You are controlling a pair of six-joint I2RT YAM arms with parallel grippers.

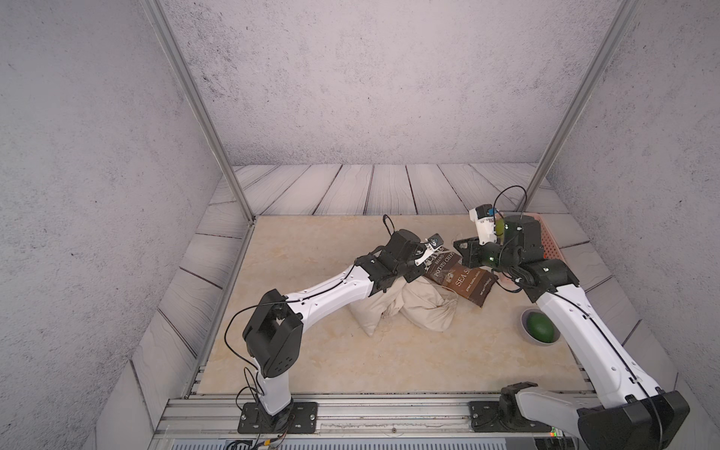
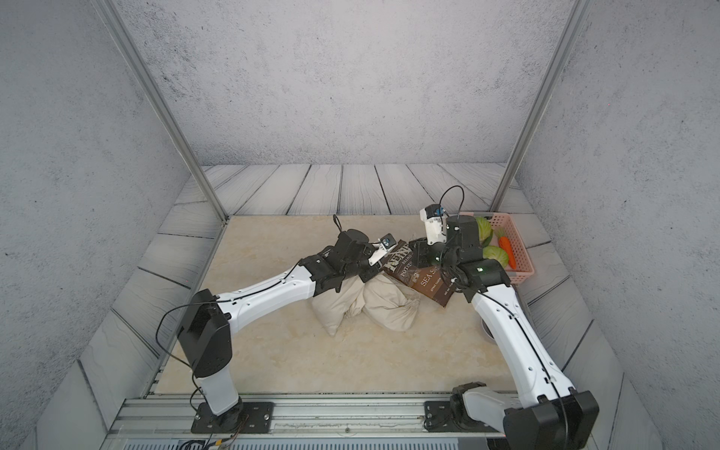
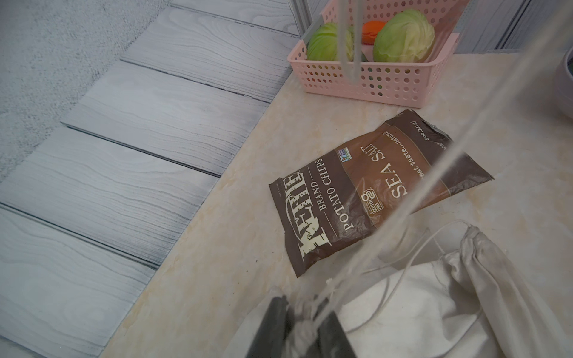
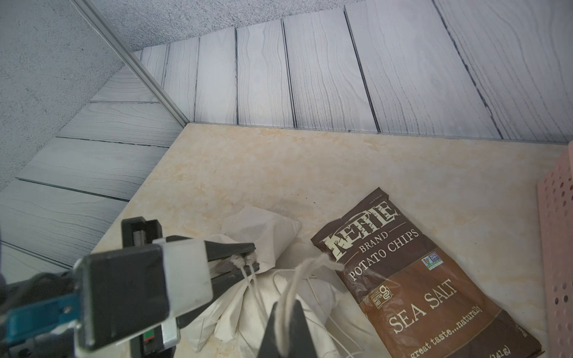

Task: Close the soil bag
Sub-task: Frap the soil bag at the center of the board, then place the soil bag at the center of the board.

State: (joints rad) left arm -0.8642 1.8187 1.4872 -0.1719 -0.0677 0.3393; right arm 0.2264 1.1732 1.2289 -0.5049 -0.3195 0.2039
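Soil bag (image 1: 413, 307): on tabletop (image 1: 350, 350).
Left tool (image 4: 255, 257): clamps drawstring knot (image 4: 239, 262), above soil bag.
Right tool (image 4: 286, 310): clamps drawstring (image 4: 297, 279), above soil bag.

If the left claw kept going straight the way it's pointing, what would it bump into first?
Most likely the chip bag, lying just ahead of the left gripper; the basket sits farther along that line. Depth is unclear, so it might pass above the bag.
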